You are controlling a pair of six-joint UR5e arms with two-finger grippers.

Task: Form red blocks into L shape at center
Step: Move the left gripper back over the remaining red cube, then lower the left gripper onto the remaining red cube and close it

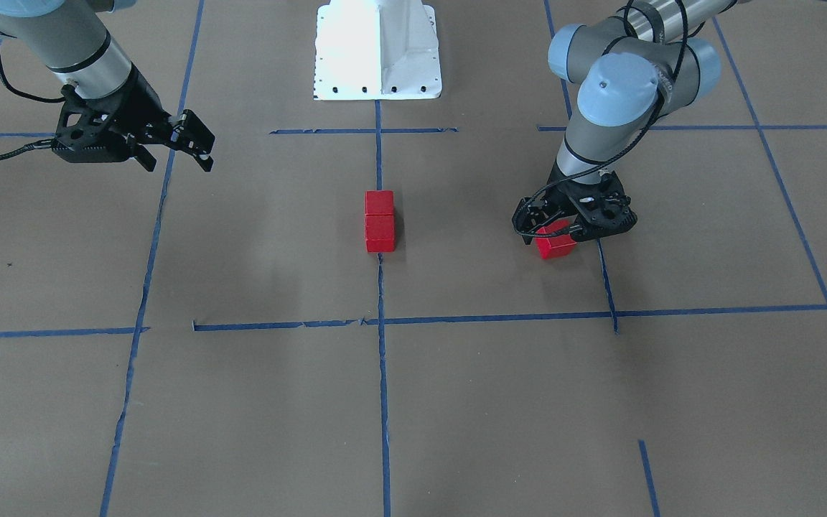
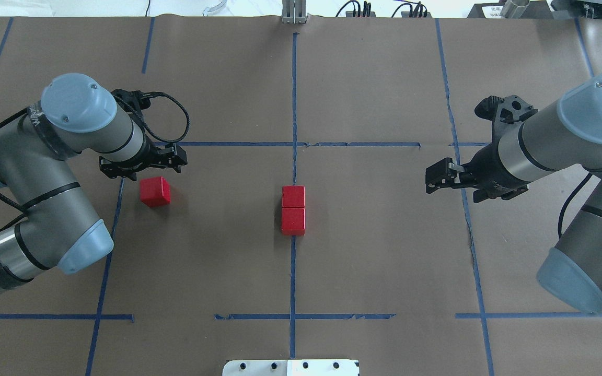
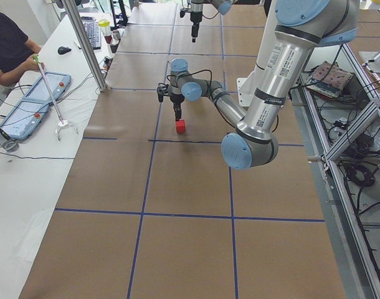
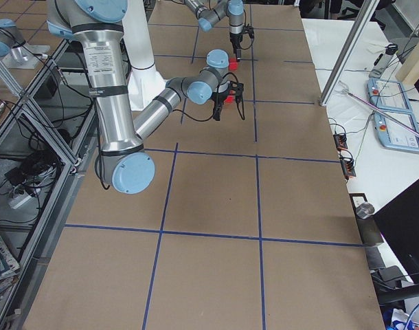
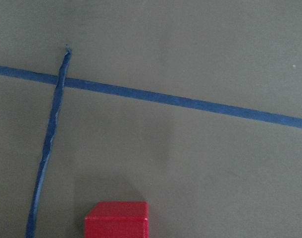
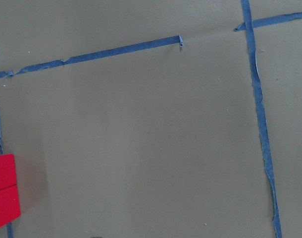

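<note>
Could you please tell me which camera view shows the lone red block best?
The overhead exterior view: the lone red block sits unobstructed. Front-facing, the left hand covers part; exterior left shows it tiny; left wrist crops it; right wrist misses it.

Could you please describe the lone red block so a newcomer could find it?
Find the left arm, entering from the overhead view's left. Beside its tip, a red block rests on paper. It sits alone, unlike the touching pair on the middle tape line.

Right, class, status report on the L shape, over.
Left gripper low over the third block, not grasping it. Right gripper open, empty. Two blocks in line at centre. Nothing in the way.
</note>
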